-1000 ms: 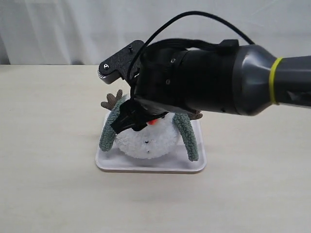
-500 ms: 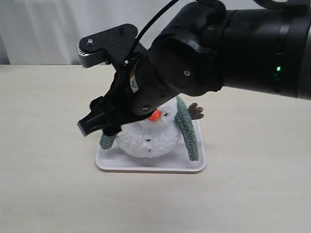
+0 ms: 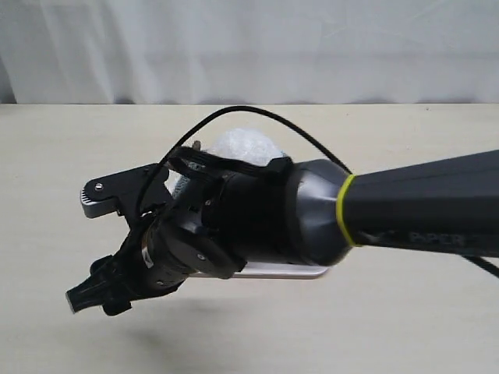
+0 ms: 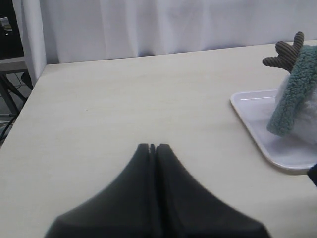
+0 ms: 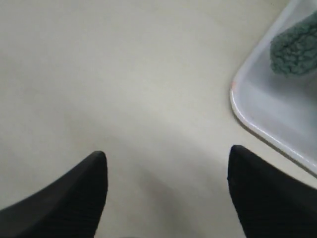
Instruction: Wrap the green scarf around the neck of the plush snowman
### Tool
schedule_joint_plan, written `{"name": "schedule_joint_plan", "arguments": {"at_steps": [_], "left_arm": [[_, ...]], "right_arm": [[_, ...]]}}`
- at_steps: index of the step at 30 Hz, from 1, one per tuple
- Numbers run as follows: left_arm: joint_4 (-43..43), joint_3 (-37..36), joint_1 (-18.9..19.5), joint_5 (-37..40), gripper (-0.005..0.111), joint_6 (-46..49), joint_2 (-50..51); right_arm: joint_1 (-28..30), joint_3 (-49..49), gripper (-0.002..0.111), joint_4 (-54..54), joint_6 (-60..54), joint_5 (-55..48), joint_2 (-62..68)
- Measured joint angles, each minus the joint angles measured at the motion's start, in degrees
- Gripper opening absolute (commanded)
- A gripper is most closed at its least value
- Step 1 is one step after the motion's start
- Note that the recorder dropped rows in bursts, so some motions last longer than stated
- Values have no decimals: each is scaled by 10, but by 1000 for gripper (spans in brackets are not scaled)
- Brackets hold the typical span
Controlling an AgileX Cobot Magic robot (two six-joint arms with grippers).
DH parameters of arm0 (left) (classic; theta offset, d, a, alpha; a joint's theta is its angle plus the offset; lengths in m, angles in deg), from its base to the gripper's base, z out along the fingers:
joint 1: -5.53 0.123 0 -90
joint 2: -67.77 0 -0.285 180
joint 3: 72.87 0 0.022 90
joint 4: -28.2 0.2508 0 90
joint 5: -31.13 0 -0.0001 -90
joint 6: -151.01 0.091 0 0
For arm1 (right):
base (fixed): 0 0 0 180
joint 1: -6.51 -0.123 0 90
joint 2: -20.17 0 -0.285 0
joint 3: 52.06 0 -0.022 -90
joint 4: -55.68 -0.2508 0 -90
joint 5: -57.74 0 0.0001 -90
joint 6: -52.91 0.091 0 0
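In the exterior view the right arm point(image 3: 390, 210), dark with a yellow ring, reaches in from the right and crosses in front of the white tray point(image 3: 290, 270), of which only a thin strip of rim shows under the wrist. The right gripper point(image 3: 97, 294) hangs low over the bare tabletop point(image 3: 62, 156), clear of the tray on its left side; from this angle I cannot tell how far its jaws stand apart. Above the arm the fluffy white top of the plush snowman point(image 3: 243, 146) peeks out. The rest of it is hidden, and the scarf cannot be made out with certainty here.

In the left wrist view the left gripper point(image 4: 152, 148) has its two dark fingers pressed together, with nothing between them, over empty tabletop. Off to one side sits the tray, and on it the snowman: a brown twig arm point(image 4: 285, 49) sticks up, and the green scarf point(image 4: 292, 94) drapes down over the white body, its loose end hanging down to the tray floor. A white curtain point(image 4: 173, 25) closes off the far edge of the tabletop.

In the right wrist view the right gripper point(image 5: 166, 198) stands wide apart and holds nothing; bare tabletop shows between the two fingers. A rounded corner of the tray lies near one finger, and a fuzzy end of the scarf rests inside that corner.
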Motion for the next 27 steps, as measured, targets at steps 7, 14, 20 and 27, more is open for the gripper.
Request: {"name": "schedule_joint_plan", "arguments": {"at_steps": [7, 14, 20, 27], "left_arm": [[0, 0, 0, 0, 0, 0, 0], [0, 0, 0, 0, 0, 0, 0], [0, 0, 0, 0, 0, 0, 0], [0, 0, 0, 0, 0, 0, 0]], "right_arm": [[64, 0, 64, 8, 72, 79, 47], [72, 0, 64, 20, 82, 157, 53], [46, -15, 60, 83, -57, 87, 45], [-30, -96, 59, 306, -256, -177, 25]]}}
